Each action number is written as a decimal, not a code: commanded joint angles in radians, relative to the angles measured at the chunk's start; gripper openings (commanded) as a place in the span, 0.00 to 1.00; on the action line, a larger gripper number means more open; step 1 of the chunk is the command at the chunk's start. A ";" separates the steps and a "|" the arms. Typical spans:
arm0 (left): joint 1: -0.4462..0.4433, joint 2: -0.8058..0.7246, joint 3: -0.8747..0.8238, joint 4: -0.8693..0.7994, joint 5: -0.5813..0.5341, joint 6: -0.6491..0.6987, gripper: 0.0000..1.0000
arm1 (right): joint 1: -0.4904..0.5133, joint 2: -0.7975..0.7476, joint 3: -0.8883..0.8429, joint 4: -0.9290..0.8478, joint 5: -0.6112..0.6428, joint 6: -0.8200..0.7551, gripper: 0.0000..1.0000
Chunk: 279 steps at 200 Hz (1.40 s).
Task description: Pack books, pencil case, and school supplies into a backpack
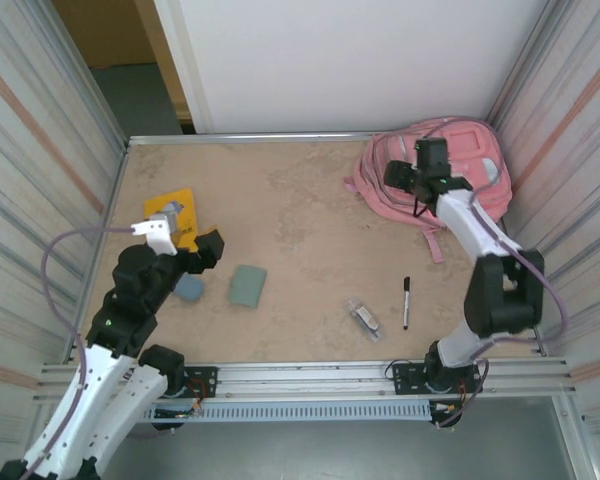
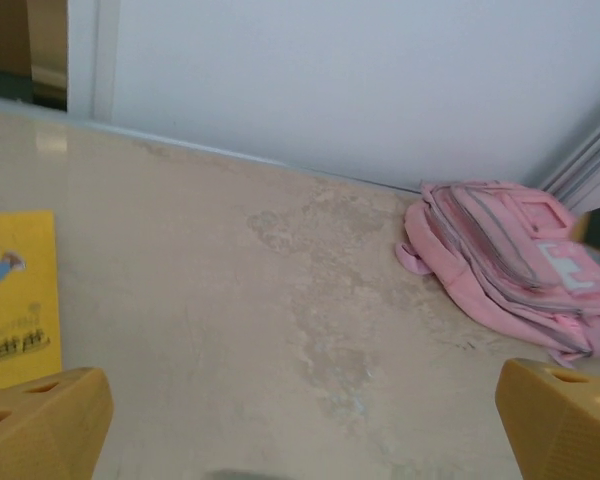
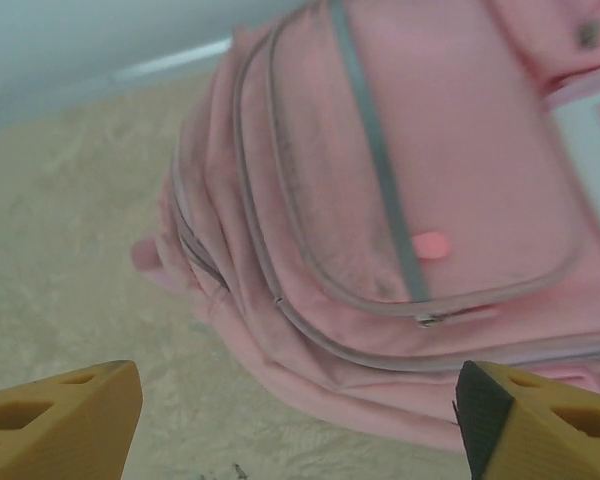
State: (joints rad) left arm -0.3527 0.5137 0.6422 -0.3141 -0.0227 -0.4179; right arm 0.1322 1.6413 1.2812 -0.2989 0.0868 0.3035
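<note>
Two claws, both spread wide: the right claw (image 3: pixel 300 425) hangs over the pink backpack (image 3: pixel 380 180) in the tabletop's (image 1: pixel 300 200) far right corner, the left claw (image 2: pixel 300 430) beside the yellow book (image 2: pixel 15 300). The pouch (image 1: pixel 190 288), green book (image 1: pixel 248 285), pen (image 1: pixel 406 302) and clear item (image 1: pixel 363 317) lie nearer the front.

White arm links (image 1: pixel 467 222), black joints (image 1: pixel 507 292), lilac cables (image 1: pixel 52 258); tool fingers (image 2: pixel 40 425) mustard-yellow, holed

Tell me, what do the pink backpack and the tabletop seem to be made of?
The backpack looks like soft matte fabric: it sags, creases, and has grey zippers. The tabletop seems hard, mottled beige with a faint sheen, perhaps laminate or stone.
</note>
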 commanded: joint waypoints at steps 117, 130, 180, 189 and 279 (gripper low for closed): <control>-0.096 0.094 -0.021 -0.340 0.292 -0.273 0.99 | 0.056 0.641 0.616 -0.281 0.314 -0.294 0.35; -0.112 0.103 -0.025 -0.325 0.290 -0.284 0.99 | 0.058 0.637 0.623 -0.287 0.308 -0.300 0.12; -0.137 0.185 0.025 -0.300 0.315 -0.284 0.99 | 0.071 0.449 0.529 -0.247 -0.045 -0.222 0.00; -0.144 0.198 0.028 -0.286 0.314 -0.286 0.99 | 0.080 0.420 0.521 -0.245 -0.098 -0.198 0.00; -0.199 0.401 0.095 -0.064 0.366 -0.309 0.99 | 0.202 0.233 0.383 -0.121 -0.461 -0.010 0.00</control>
State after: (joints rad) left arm -0.5453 0.8658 0.6781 -0.4656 0.2970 -0.7162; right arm 0.3206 1.9427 1.6764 -0.5259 -0.1753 0.1844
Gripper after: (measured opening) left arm 0.986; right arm 0.049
